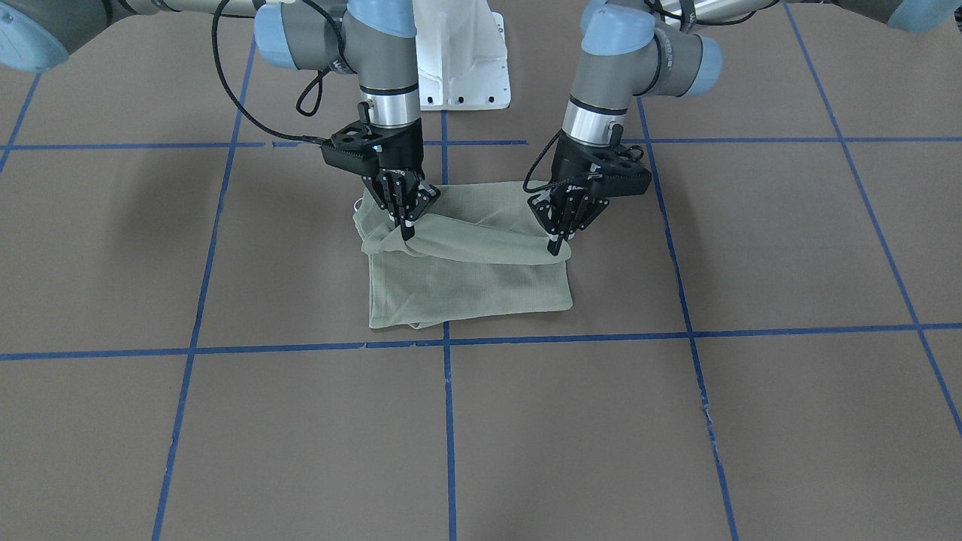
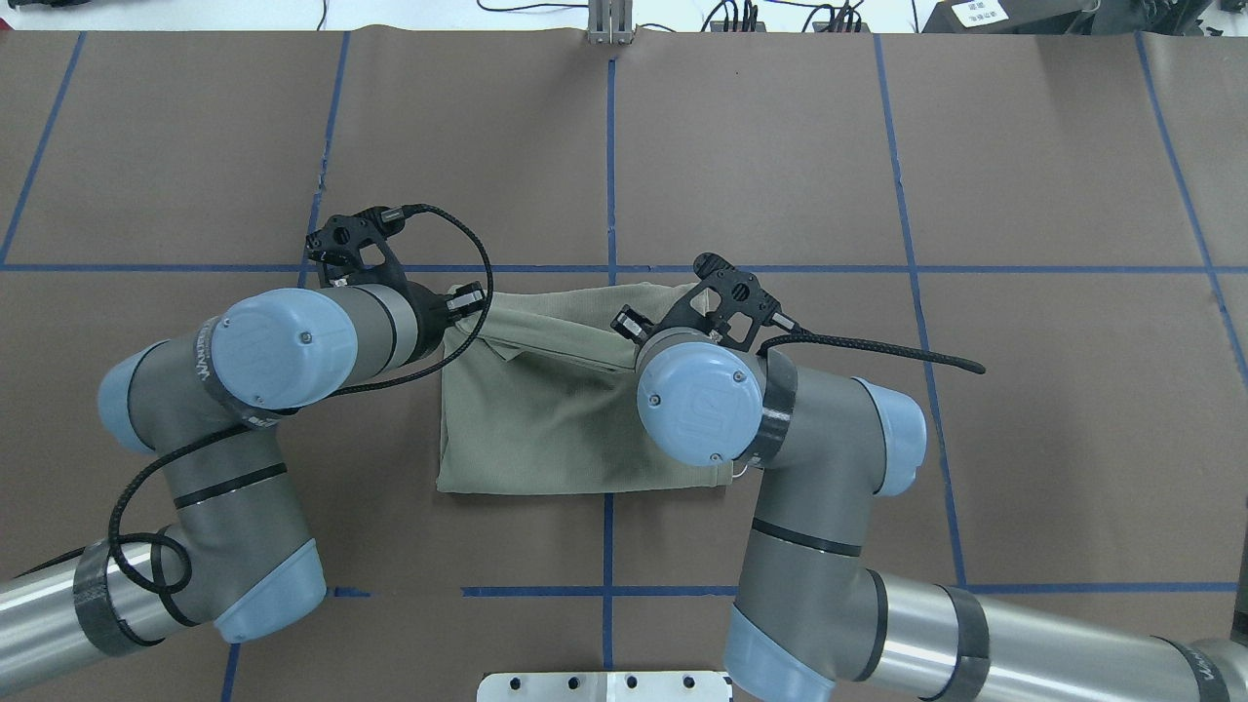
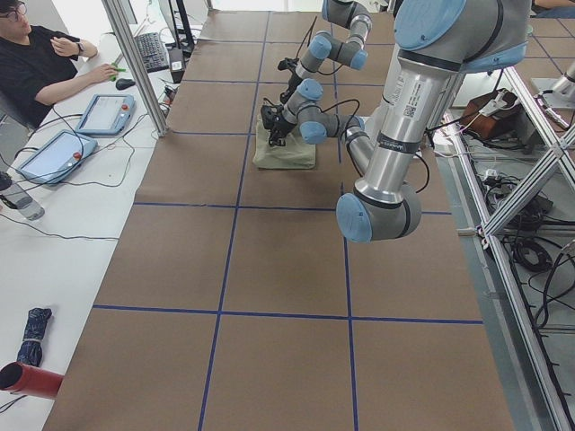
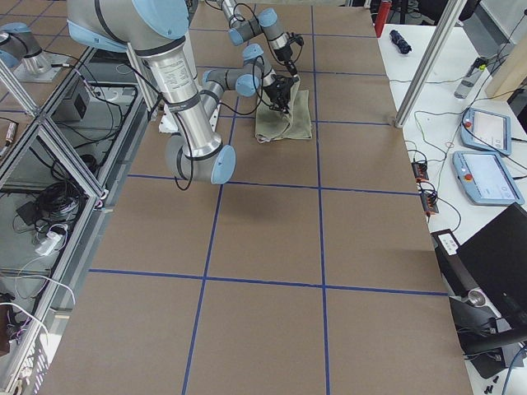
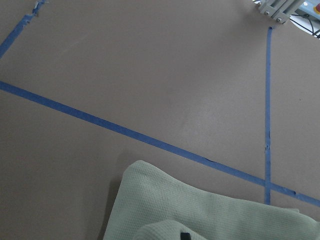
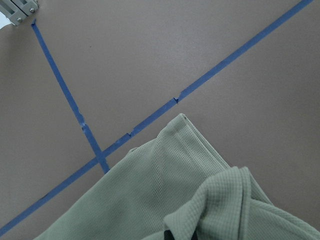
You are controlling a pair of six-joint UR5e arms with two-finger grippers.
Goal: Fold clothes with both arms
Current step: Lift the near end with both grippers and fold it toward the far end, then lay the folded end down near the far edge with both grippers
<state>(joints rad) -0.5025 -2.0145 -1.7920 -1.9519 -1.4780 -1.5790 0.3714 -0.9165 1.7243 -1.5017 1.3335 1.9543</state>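
The sage-green shirt [image 1: 466, 289] lies folded into a rough rectangle on the brown table, near the centre tape cross; it also shows in the overhead view [image 2: 546, 429]. My left gripper [image 1: 556, 248] is shut on one end of the shirt's raised upper edge. My right gripper [image 1: 407, 229] is shut on the other end. The held fold hangs between them, a little above the lower layer. In the overhead view the wrists hide both sets of fingers. Each wrist view shows knit cloth at its bottom edge, the left [image 5: 210, 210] and the right [image 6: 165, 195]. The hang tag is not visible.
The white pedestal base [image 1: 462, 60] stands behind the shirt on the robot's side. Blue tape lines [image 1: 448, 421] grid the table. An operator [image 3: 45, 63] sits at a side desk with tablets [image 3: 103, 112]; more pendants [image 4: 486, 132] lie on the other side.
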